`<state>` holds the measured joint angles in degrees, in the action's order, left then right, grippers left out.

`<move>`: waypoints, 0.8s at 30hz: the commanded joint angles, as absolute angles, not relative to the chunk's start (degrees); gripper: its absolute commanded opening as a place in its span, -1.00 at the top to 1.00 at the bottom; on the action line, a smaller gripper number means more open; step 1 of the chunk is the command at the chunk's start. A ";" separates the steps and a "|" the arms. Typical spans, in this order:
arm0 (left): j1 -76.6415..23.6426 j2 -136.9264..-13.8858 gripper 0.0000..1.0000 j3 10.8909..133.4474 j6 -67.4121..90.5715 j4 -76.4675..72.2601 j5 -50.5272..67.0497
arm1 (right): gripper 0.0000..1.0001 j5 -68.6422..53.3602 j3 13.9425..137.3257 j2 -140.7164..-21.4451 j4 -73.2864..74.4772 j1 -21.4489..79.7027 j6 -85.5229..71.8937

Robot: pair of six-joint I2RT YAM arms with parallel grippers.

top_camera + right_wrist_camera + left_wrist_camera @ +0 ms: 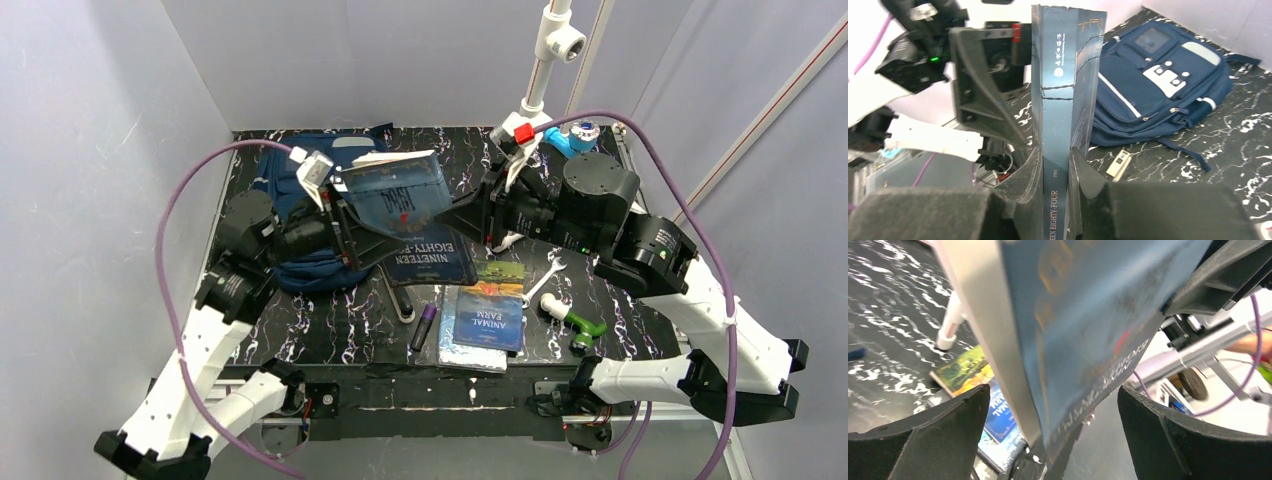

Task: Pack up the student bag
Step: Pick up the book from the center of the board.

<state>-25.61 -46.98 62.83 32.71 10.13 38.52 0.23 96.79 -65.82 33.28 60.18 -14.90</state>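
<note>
Above the counter, top view: a dark blue book titled Nineteen Eighty-Four hangs in the air between the two arms. The right pincer has it at one side and the left pincer sits at the other. The student bag lies flat at the back left of the counter, partly under the left arm. Out on the counter: Animal Farm book lying on a silvery flat item, purple marker, wrench, green-and-white tool. Nothing is visibly in the bag.

Left wrist view: the left pincer's jaws stand wide apart. The book's page edge and cover run between them, and neither of the fingers touches it. No grip on this side.

Right wrist view: the right pincer is clamped on the book's spine near its middle. The book is upright and its cover splays a bit at the top. The bag lies behind it, front side up, and its pockets look zipped. The main opening is not visible, so I can't tell if it is open. A small pale item lies just beside the bag.

Judgement: early stage. One book is lifted, probably mid hand-over between the arms, and nothing is packed as far as shown. Left to do: get this book into the bag, then likely the other book and the marker. Opening the bag may be pending too.
</note>
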 commanded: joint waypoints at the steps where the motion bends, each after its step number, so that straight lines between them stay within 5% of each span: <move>1: -25.50 -50.87 -0.96 62.16 35.85 -2.86 51.90 | 0.97 -6.57 96.88 -63.56 25.30 60.29 -16.43; 15: -25.53 -51.86 -0.97 64.87 28.98 -4.09 64.29 | 0.97 -15.17 96.23 -59.75 22.13 60.31 -20.19; 24: -25.50 -52.76 -0.96 61.60 43.45 -26.33 66.67 | 0.97 -16.55 96.69 -59.94 18.73 60.29 -21.20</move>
